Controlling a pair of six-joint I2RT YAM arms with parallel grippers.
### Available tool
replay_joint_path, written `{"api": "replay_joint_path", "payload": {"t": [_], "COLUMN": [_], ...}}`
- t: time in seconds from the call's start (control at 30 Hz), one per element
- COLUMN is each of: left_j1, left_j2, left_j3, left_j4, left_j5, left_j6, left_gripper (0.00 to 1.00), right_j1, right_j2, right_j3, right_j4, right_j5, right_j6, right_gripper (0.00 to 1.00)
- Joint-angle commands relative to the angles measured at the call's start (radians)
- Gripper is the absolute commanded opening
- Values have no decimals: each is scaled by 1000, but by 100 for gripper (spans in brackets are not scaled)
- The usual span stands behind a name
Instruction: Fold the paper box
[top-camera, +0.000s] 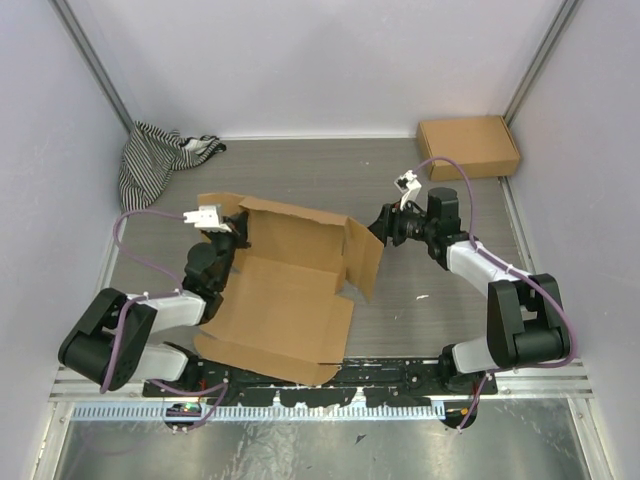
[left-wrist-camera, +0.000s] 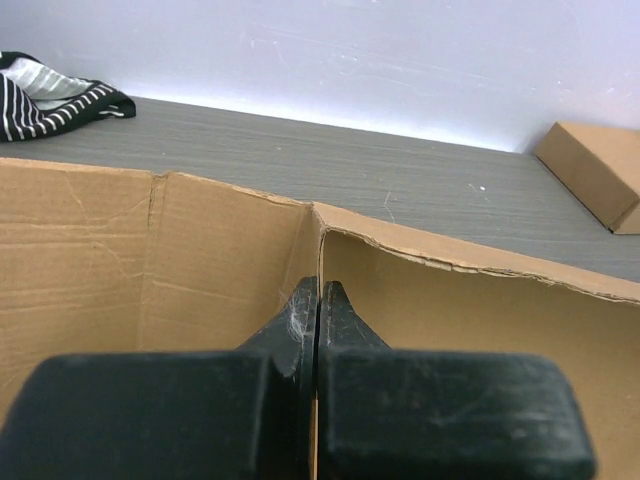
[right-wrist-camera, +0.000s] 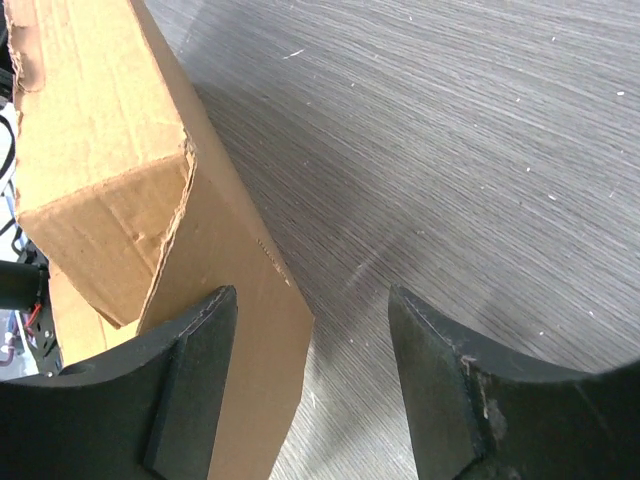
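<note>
Right fingers (right-wrist-camera: 190, 385) parted, paper box (right-wrist-camera: 105, 160) alongside

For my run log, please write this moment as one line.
left gripper: shut, at paper box wall crease | right gripper: open, beside raised flap

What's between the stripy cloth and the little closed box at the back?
Nothing, just bare grey table from the striped cloth to the closed box, shown in the top view.
</note>
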Motion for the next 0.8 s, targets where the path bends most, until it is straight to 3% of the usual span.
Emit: {"api": "replay_joint_path", "payload": {"t": [0.0, 0.17, 0.4, 0.53, 0.77], "left_j1": [0, 1, 1, 1, 1], "left_j2": [-4, 4, -22, -12, 72], "left_j3": [-57, -85, -77, 7, 139], "left_j4": [145, 158, 136, 60, 13], "left_j5": [-9, -37, -57, -47, -64], "left_j6": [-12, -25, -38, -66, -65], "left_gripper": [0, 0, 0, 0, 0], "right_j1": [6, 41, 97, 96, 106], "right_j2": [-37, -25, -123, -156, -139], "right_j3": [-12, -13, -65, -59, -20], "right_j4": [91, 75, 32, 18, -3], "right_j5": [-65, -106, -3, 45, -4], "right_j6": [-5, -23, -19, -22, -47], "right_gripper": [67, 69, 72, 72, 73]}}
